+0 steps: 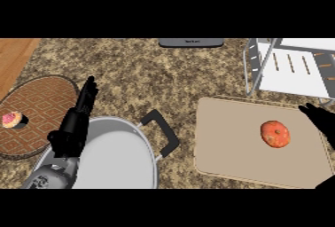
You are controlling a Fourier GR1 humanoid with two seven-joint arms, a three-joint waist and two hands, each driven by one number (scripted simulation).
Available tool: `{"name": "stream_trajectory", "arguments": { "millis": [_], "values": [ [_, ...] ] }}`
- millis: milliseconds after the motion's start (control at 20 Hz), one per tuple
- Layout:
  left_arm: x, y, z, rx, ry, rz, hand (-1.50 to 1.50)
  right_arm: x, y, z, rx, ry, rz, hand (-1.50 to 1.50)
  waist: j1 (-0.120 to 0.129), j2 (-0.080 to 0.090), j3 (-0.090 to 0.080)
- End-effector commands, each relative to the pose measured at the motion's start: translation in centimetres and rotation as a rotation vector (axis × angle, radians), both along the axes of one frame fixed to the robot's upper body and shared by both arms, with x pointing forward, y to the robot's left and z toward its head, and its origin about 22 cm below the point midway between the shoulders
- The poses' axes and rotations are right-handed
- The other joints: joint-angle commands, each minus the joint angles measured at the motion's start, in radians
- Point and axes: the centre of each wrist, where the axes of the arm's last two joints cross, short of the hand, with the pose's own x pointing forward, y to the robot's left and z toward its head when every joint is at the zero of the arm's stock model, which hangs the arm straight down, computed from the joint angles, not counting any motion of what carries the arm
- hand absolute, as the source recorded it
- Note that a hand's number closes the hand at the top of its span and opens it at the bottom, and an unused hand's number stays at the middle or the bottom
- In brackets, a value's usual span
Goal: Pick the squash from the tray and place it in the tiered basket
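Observation:
An orange-red squash [275,133] lies on the beige tray [229,146] at the right, slightly right of the tray's middle. The white and grey tiered basket [288,66] stands behind the tray at the top right. My right hand [319,119] shows at the right edge, over the tray's far right side, just right of the squash and apart from it, fingers straight. On the left, my left hand [82,108] rests open, fingers pointing up, above a pot's rim.
A large grey pot [114,155] with a black handle [165,133] sits at the lower left. A round brown mat [36,111] holds a pink-frosted cupcake [13,120]. A grey appliance [190,42] sits at the counter's back edge.

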Motion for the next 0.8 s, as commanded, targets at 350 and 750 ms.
{"name": "stream_trajectory", "arguments": {
  "millis": [350, 750],
  "values": [
    [0.5, -0.7, -0.5, -0.057, 0.023, 0.014, 0.00, 0.3, -1.9, -4.7, 0.054, 0.042, -0.074, -1.50, -0.007, 0.008, -0.015],
    [-0.4, -0.5, -0.3, -0.037, -0.010, 0.012, 0.00, 0.8, -3.5, -4.8, 0.083, 0.032, -0.014, -1.50, -0.005, 0.007, -0.015]
  ]
}}
